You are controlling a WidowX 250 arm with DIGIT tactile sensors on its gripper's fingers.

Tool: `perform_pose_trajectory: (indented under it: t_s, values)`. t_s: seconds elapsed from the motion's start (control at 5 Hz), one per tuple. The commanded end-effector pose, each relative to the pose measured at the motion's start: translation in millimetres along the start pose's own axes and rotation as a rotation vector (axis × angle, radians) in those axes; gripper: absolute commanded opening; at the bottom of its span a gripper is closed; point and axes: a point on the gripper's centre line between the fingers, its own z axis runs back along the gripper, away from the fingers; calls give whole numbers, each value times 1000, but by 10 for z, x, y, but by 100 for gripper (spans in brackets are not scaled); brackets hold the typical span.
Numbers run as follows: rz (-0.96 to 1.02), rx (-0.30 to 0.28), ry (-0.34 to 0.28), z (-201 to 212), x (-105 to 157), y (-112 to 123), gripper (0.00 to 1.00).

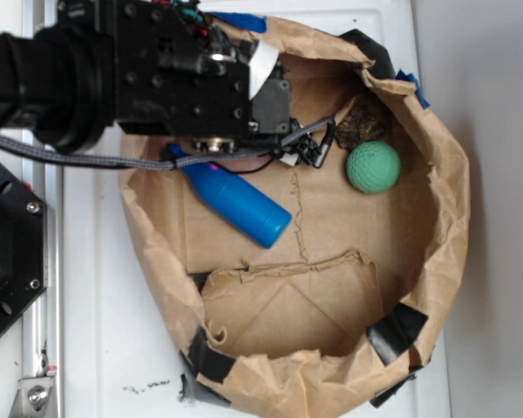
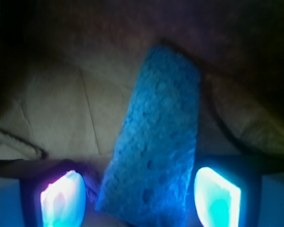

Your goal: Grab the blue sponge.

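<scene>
The blue sponge (image 2: pixel 161 132), pale and porous, lies slanted on brown paper in the wrist view. Its near end sits between my gripper's (image 2: pixel 139 196) two glowing fingertips. The gripper is open: a gap shows between the left pad (image 2: pixel 61 201) and the sponge, while the right pad (image 2: pixel 215 196) stands close beside the sponge's edge. In the exterior view the black arm (image 1: pixel 157 70) reaches over the upper left of the paper bag and hides both the sponge and the jaws.
A glossy blue bottle (image 1: pixel 235 202) lies diagonally in the brown paper bag (image 1: pixel 444 218), just below the arm. A green ball (image 1: pixel 373 167) and a dark lump (image 1: pixel 362 126) sit at the bag's upper right. Cables (image 1: pixel 318 139) loop beside the arm.
</scene>
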Motion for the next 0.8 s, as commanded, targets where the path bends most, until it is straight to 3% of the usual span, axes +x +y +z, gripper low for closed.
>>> perform_pose_trajectory:
  t_s: [0.0, 0.6]
  values:
    - [24, -3, -20, 80, 17, 85, 0]
    - [-8, -19, -27, 112, 7, 102, 0]
